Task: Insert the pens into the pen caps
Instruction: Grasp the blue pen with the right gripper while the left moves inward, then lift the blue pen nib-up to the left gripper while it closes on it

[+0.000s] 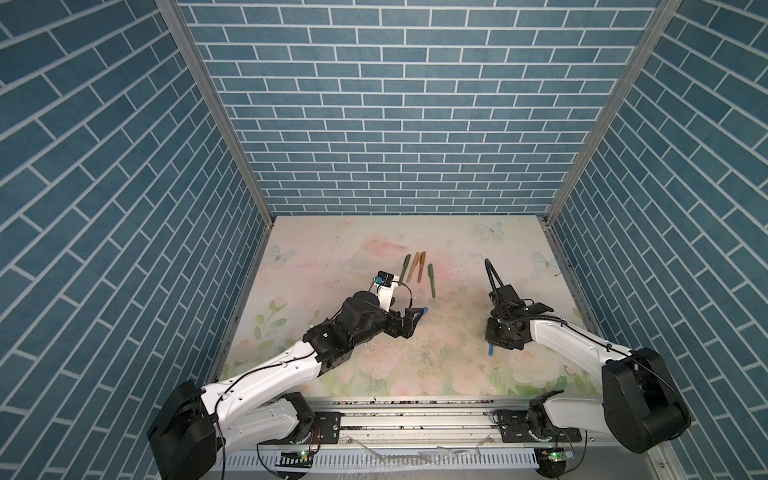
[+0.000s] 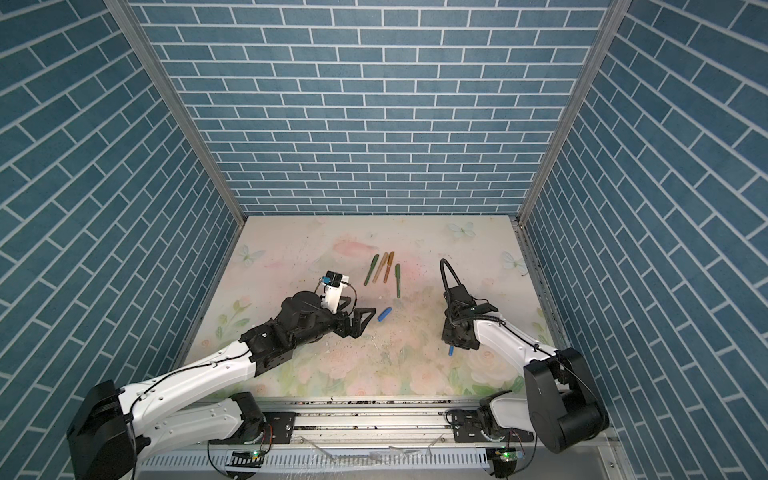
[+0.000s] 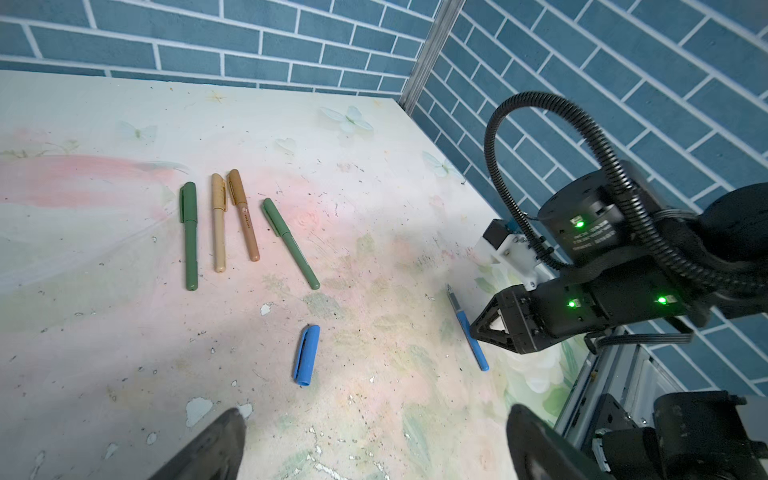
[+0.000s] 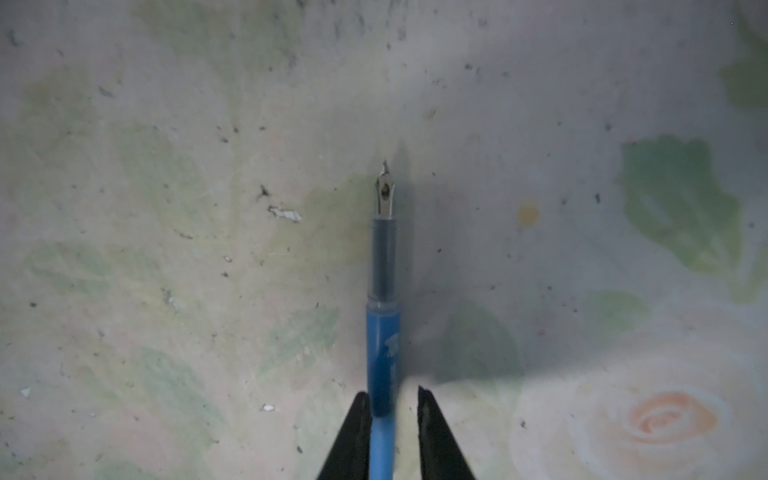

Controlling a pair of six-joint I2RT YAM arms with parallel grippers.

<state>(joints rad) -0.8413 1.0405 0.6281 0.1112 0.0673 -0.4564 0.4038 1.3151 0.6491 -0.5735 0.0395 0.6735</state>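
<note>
Fingers (image 4: pixel 353 440) of right arm (image 1: pixel 582 338) straddle blue pen (image 4: pixel 383 353).

Left arm (image 1: pixel 257 374), right arm (image 1: pixel 569 343): white moulded links, black blocky joint housings; small dark screws (image 1: pixel 286 365) dot the white shells. White camera bracket (image 1: pixel 385 293) on left wrist. Black ribbed hose (image 3: pixel 536 97) loops over right wrist. Three green lights (image 3: pixel 579 223) on its black motor casings. White print (image 3: pixel 590 242) there, possibly a label, too blurred to read. Right gripper (image 4: pixel 392 390): black wedge fingers (image 4: pixel 353 440).
</note>
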